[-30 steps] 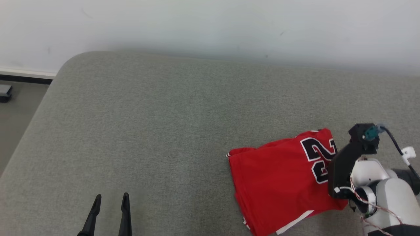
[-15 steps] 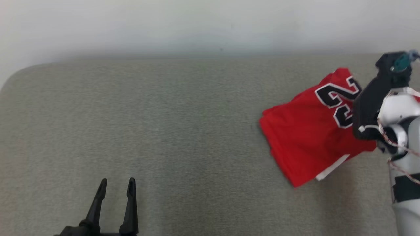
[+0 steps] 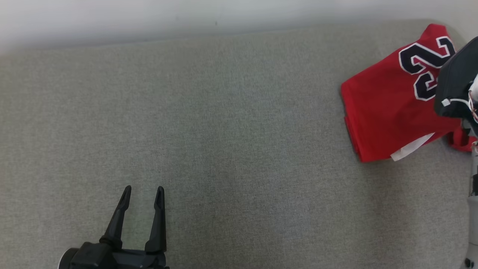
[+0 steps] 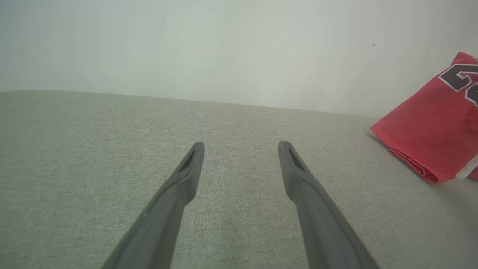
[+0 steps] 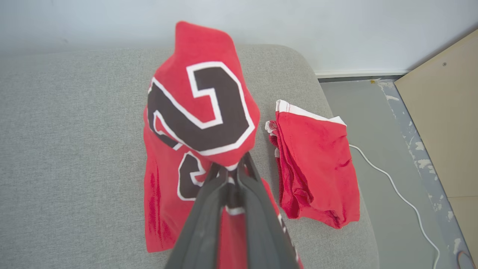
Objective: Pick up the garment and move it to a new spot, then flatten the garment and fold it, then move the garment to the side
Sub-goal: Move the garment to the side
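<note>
Looking at the lower left of the head view, you see the left gripper point(image 3: 144, 188) with its fingers spread wide and nothing between them, above the grey cushion point(image 3: 224, 130). At the upper right, the folded red jersey point(image 3: 381, 108) is pinched in the right gripper point(image 5: 232, 170). In the right wrist view, a second folded red garment point(image 5: 317, 164) lies right of it, at the cushion's edge.

We see the garment point(image 3: 381, 108) as soft cloth. The cushion point(image 3: 224, 130) looks coarsely woven; our left gripper point(image 4: 241, 144) looks matt plastic
</note>
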Available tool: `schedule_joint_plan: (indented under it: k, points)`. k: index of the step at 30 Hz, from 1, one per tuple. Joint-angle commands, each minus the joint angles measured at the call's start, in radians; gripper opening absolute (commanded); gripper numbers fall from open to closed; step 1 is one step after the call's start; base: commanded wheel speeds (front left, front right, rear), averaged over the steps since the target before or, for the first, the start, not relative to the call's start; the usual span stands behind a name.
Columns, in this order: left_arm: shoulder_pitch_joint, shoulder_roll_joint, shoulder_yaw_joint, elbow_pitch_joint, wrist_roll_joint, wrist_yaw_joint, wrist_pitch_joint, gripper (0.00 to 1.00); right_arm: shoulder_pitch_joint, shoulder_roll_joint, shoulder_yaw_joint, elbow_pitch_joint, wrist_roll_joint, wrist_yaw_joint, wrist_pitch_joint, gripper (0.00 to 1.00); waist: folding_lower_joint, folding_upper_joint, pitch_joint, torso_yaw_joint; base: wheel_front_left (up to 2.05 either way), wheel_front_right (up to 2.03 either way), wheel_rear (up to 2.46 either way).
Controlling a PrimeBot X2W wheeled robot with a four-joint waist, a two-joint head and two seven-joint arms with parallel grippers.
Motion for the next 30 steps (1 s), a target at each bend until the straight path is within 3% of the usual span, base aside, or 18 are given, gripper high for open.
schedule_joint_plan:
  k: [1,7,18,30]
  points:
    - [-0.012,0.001,-0.002,-0.002,0.009,0.001,-0.003,1.0,-0.016,-0.011,-0.003,-0.008,-0.01,0.0,-0.002,0.0,-0.0002,-0.0002,0.041,-0.01,0.0,0.0,0.0]
    - [-0.026,0.024,0.001,-0.007,0.008,0.001,-0.003,1.0,-0.025,-0.068,-0.012,-0.056,-0.044,0.0,0.005,0.0,-0.0002,-0.0002,0.078,-0.006,0.0,0.0,0.0]
    - [-0.06,0.061,-0.021,-0.03,0.004,0.001,-0.003,1.0,0.034,-0.267,-0.01,-0.098,-0.123,0.0,-0.033,0.0,-0.0002,-0.0002,0.139,0.007,0.0,0.0,0.0]
    - [-0.075,0.131,-0.03,-0.066,0.011,0.001,-0.003,1.0,0.14,-0.296,-0.165,-0.146,-0.253,0.0,-0.223,0.0,-0.0002,-0.0002,0.213,0.016,0.0,0.0,0.0]
